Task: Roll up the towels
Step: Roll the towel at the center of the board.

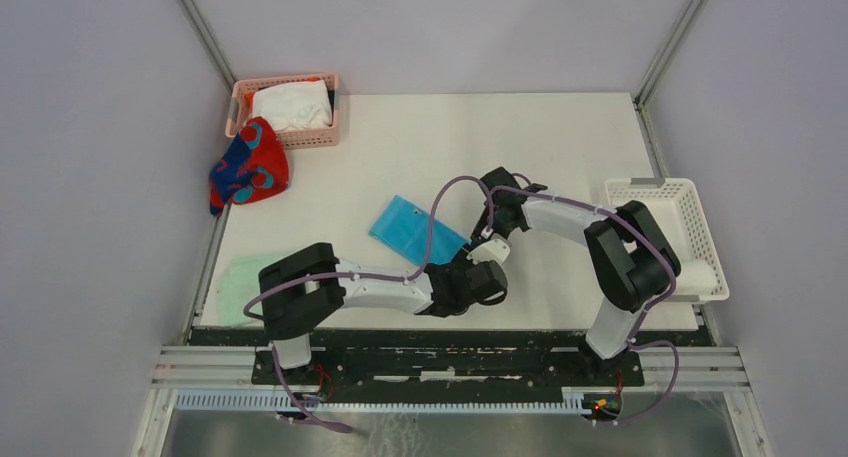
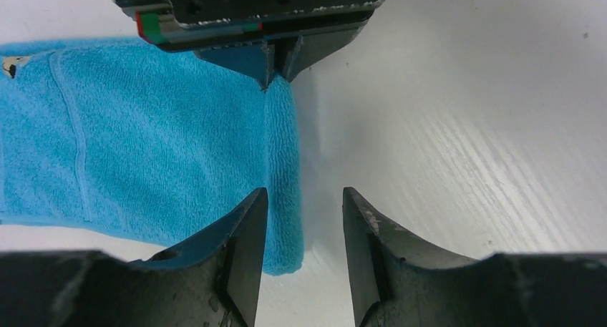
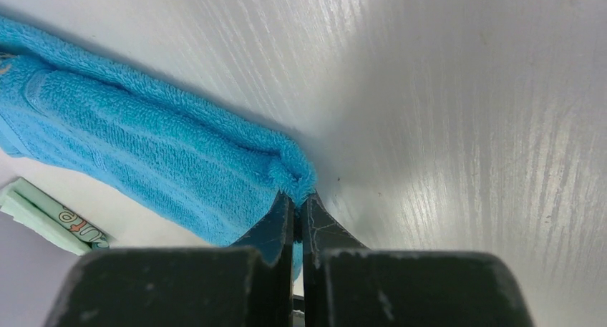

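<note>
Near the middle of the tabletop (image 1: 420,137), a bit toward the near edge, you have the turquoise towel (image 1: 415,230) lying flat and folded, not rolled. Right gripper (image 3: 297,200): jaws pressed together on the towel's end hem, pinching one corner. Left gripper (image 2: 304,198): jaws apart, holding nothing, straddling the same hem toward the other corner, one finger over cloth and the other over bare tabletop. Far left corner: white towel (image 1: 292,105) bunched in the pink basket (image 1: 305,137), unrolled. Red towel with blue blotches (image 1: 255,167) is crumpled just beside that basket at the left edge, looks partly off the edge, unrolled. Mint-green cloth (image 1: 238,282) at the near left corner, still to be rolled. White basket (image 1: 648,185) at the right edge, with a rolled white towel in it. Progress, my read: one of five rolled, and you're at the very start of the next roll, getting both corners of the end. To do: close the left jaws, roll the turquoise one, then fetch white, red and mint-green.
</note>
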`<state>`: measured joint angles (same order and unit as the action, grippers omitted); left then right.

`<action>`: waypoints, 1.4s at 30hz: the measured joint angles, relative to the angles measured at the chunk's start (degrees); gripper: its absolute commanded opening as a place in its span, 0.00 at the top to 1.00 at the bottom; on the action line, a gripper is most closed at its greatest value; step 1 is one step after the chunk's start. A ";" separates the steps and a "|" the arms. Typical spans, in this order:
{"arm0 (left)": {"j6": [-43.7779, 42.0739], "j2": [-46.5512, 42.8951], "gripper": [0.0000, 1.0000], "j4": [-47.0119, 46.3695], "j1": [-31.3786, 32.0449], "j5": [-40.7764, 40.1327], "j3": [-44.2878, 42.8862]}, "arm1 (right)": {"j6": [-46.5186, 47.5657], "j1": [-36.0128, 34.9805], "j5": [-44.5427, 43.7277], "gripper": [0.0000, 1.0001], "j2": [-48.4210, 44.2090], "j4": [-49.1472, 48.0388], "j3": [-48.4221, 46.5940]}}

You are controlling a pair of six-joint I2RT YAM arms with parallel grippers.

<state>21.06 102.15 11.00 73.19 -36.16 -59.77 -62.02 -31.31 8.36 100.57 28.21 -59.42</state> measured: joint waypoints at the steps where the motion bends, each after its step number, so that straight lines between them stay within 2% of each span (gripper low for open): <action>1: -0.02 0.70 0.52 0.13 0.20 -0.70 -0.15 | -0.17 0.00 0.00 1.00 0.00 0.42 -0.15; 5: -0.02 2.71 0.56 1.05 0.44 -2.75 -0.68 | -0.59 0.02 -0.04 1.00 0.00 1.38 -0.28; 9: 0.00 4.28 0.66 2.51 0.44 -4.52 -1.31 | -0.76 0.02 -0.04 1.00 0.00 1.90 -0.35; 15: 0.07 5.07 0.92 3.65 0.44 -5.66 -1.55 | -0.94 0.02 -0.07 0.98 -0.13 1.88 -0.35; 18: 0.13 5.01 0.97 3.56 -0.04 -4.76 -1.51 | -0.76 0.02 -0.04 0.88 -1.11 1.53 -0.35; 21: 0.46 3.19 0.97 1.42 -1.66 -1.09 0.09 | 0.50 -0.07 0.39 0.69 -3.54 0.04 0.31; 24: 1.79 -2.08 0.97 -1.97 -6.10 6.95 4.33 | 2.12 0.13 0.44 0.57 -7.61 -3.15 2.54; 29: 6.01 -7.85 0.97 -8.57 -17.18 23.56 10.71 | 4.96 1.95 0.52 0.44 -15.10 -9.75 6.97; 34: 11.08 -7.63 0.97 -14.43 -26.18 38.97 15.13 | 6.73 4.13 2.25 0.42 -19.32 -16.55 12.83; 42: 24.65 -3.56 0.97 -30.10 -36.13 58.73 21.57 | 7.48 4.79 6.86 0.48 -15.91 -28.92 21.24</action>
<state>45.71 98.59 -19.09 37.06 22.57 -38.20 -54.54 -26.52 15.22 84.66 -0.71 -38.17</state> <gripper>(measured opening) 0.051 0.547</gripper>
